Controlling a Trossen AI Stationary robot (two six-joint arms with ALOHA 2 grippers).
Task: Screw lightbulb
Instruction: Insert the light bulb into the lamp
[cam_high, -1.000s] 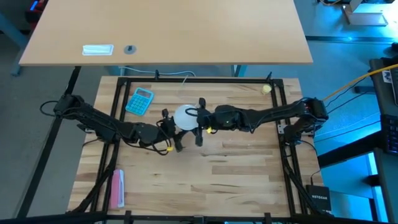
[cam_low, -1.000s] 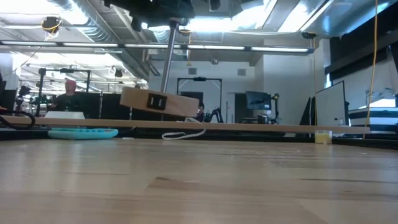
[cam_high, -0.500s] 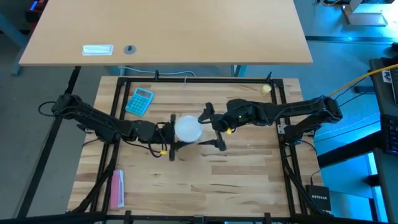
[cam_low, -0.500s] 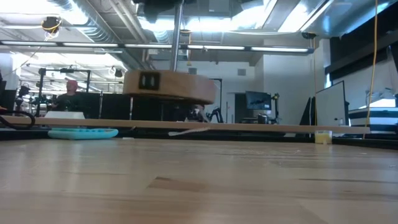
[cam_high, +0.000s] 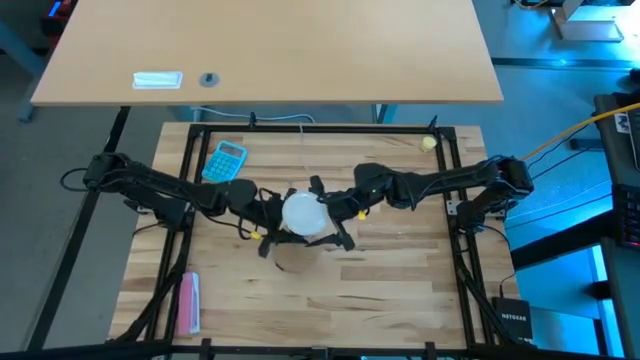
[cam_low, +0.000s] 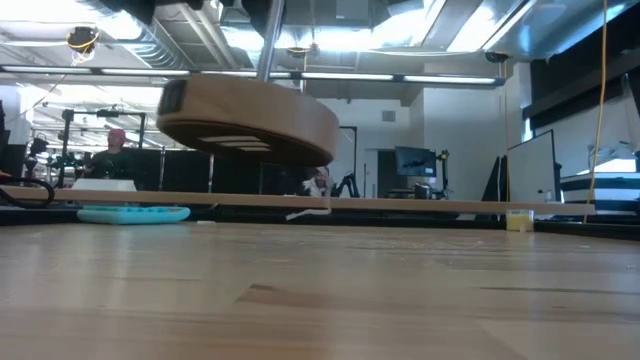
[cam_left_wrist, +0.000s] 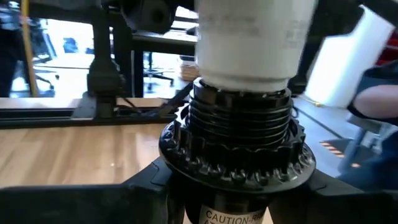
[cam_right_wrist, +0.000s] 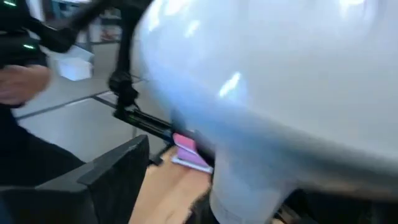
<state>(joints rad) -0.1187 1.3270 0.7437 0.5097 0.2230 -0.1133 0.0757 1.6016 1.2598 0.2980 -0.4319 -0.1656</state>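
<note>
Pink block (cam_high: 188, 302) lay at the table's near-left corner, and you had the turquoise calculator (cam_high: 225, 161) up at the far left, both well clear of the action; your left arm reached in from the left edge toward the table's middle, and your left gripper (cam_high: 264, 222) sat just left of the lightbulb (cam_high: 303, 214), clamped narrow on the black socket (cam_left_wrist: 239, 155); its wrist view showed that socket's black threaded rings standing up through its toothed collar, the bulb's white body rising above it; the low view caught the round wooden disc (cam_low: 250, 120) hanging tilted in the air, clear off the tabletop, so you were holding the whole assembly aloft; from above, the bulb's white dome sat at mid-table, between both grippers; your right gripper (cam_high: 330, 212) stood spread wide around the dome, one finger on the far side and one on the near side; the right wrist view was filled by the dome, and whether the fingers touched it I could not tell; your right arm stretched away to the right edge; small yellowish ball (cam_high: 428, 144) rested at the far right, well apart.
</note>
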